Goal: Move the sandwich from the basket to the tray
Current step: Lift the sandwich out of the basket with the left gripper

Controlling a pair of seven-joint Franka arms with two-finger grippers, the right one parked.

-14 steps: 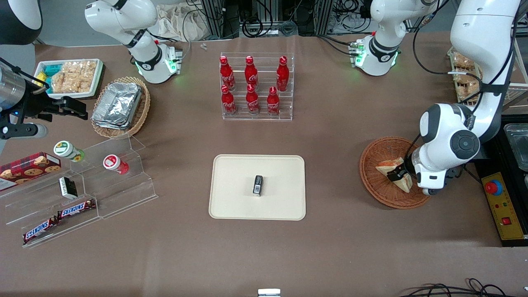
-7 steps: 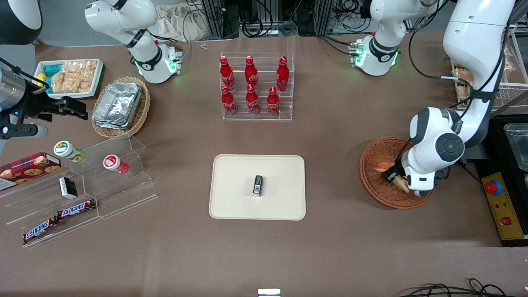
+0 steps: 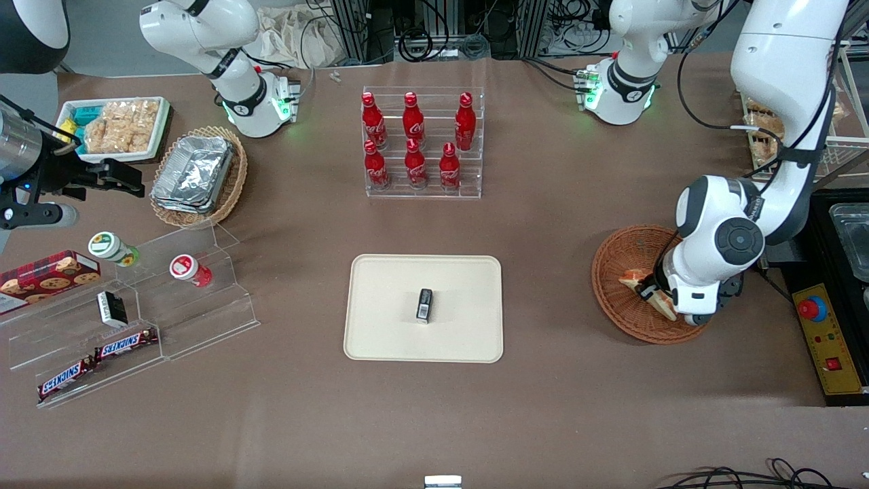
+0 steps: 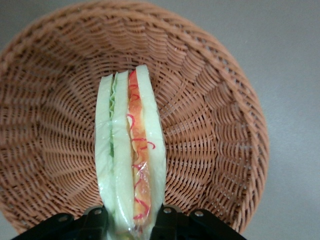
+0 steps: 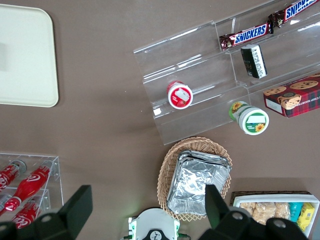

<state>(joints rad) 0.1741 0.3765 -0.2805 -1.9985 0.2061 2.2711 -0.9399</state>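
Observation:
The sandwich (image 4: 130,150), pale bread with red and green filling at its edge, stands on edge between the fingers of my left gripper (image 4: 130,222), which is shut on it. Beneath it lies the round reddish-brown basket (image 4: 210,125). In the front view the gripper (image 3: 650,291) is over the inside of the basket (image 3: 621,248), toward the working arm's end of the table. Only part of the sandwich (image 3: 635,278) shows under the wrist. The cream tray (image 3: 387,305) lies mid-table with a small black box (image 3: 424,304) on it.
A clear rack of red bottles (image 3: 421,142) stands farther from the front camera than the tray. Toward the parked arm's end are a pale oval basket with foil containers (image 3: 197,175), a white snack tray (image 3: 115,128) and clear shelves (image 3: 136,319). A yellow emergency-stop box (image 3: 825,333) sits beside the basket.
The working arm's wrist has shifted a little toward the tray over the basket. The gripper has closed on the sandwich.

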